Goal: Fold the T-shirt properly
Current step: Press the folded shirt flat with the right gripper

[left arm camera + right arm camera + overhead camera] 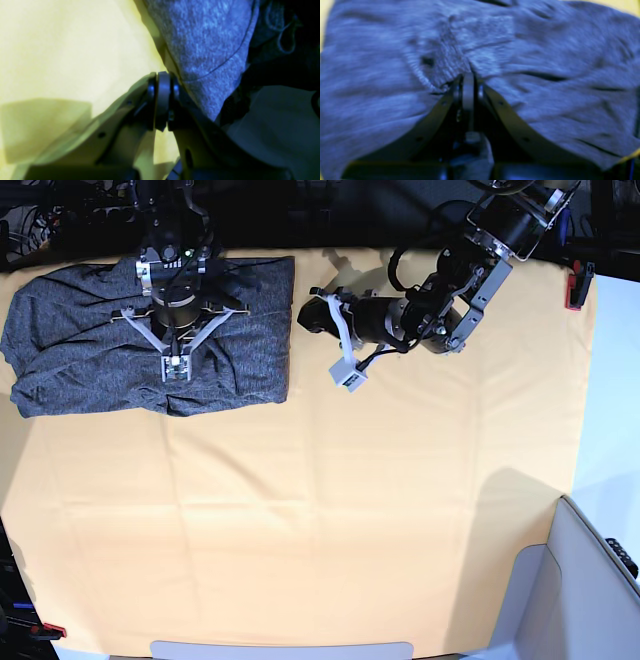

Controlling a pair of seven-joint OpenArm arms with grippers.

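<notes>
We see the shirt (150,340) lying bunched at the far corner of the yellow cloth (330,510), both our right pincer (176,368) and left pincer (350,378) pinched tight on nothing, so pushing might wrinkle it more.

The base view is evenly and brightly lit from above and sharp throughout; soft shadows fall on the table cloth (320,510) at lower right and along the left edge. The right wrist view is dim with a blue cast and blurred across the T-shirt (545,75); the left wrist view is fairly bright and soft, with pale glare at upper left and near-black at upper right.
</notes>
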